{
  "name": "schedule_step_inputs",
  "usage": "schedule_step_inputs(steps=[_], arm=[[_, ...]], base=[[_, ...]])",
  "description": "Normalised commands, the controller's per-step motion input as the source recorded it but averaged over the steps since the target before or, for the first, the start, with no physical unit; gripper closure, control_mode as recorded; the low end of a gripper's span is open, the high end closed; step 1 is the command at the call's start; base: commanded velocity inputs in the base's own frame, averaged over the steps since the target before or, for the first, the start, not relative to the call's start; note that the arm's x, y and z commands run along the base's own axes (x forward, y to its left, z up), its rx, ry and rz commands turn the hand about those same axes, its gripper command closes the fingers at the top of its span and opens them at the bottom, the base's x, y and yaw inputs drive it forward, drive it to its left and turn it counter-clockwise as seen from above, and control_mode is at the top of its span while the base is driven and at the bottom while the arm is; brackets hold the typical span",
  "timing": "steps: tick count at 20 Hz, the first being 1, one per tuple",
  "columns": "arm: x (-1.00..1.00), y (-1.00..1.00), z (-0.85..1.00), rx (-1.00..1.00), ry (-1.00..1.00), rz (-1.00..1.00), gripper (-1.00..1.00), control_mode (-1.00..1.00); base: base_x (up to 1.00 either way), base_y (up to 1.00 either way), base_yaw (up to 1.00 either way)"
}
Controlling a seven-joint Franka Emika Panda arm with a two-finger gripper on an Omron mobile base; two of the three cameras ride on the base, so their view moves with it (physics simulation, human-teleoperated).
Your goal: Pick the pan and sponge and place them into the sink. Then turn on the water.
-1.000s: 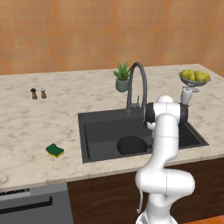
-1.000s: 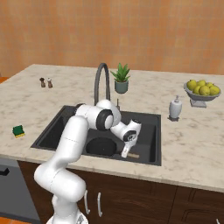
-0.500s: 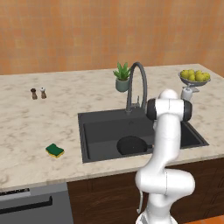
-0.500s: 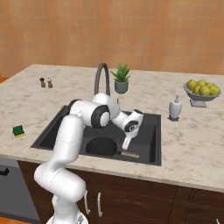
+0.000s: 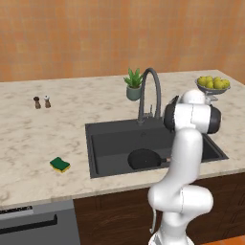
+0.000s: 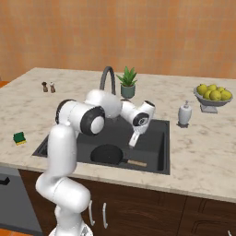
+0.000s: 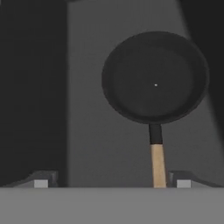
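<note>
You are looking at a simulated kitchen with an orange-brown wall and a pale marble counter (image 5: 28, 139), and the sink (image 5: 107, 143) set into that counter is your landmark. The pan (image 5: 143, 158) lies flat on the sink floor near the front wall, its handle (image 6: 136, 163) pointing toward the sink's right end; from the hand camera you can see the handle is dark next to the bowl and light wood farther out. Nothing touches the pan.

The gripper (image 6: 132, 143) hangs inside the sink outline, above the pan's handle side and clear of it. Its fingers are spread wide and hold nothing; in the hand view the two tips (image 7: 41, 181) sit far apart at the bottom corners, with the wooden handle end rising between them, closer to the right-hand tip.

The sponge (image 5: 60, 165) rests on the counter to the left of the sink, near the front edge and well apart from the basin, green side up. The faucet (image 5: 149, 93) arches over the sink's back rim.

Behind the sink, just beside the faucet, stands a small potted plant (image 5: 133, 84). Two little shakers (image 5: 42, 102) sit far left of the sink toward the wall. To the right of the sink you have a soap dispenser (image 6: 185, 113) and, beyond it, a fruit bowl (image 6: 213, 96).
</note>
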Motion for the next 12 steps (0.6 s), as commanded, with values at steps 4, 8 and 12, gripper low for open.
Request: schedule_step_inputs(steps=[4, 8, 12], arm=[[-0.47, 0.00, 1.00, 0.00, 0.00, -0.01, -1.00, -1.00], [-0.38, 0.00, 0.98, 0.00, 0.04, -0.05, -1.00, -1.00], [-0.10, 0.00, 0.38, -0.05, 0.06, -0.08, -1.00, -1.00]], base=[[0.00, 0.00, 0.00], [0.00, 0.00, 0.00], [0.00, 0.00, 0.00]])
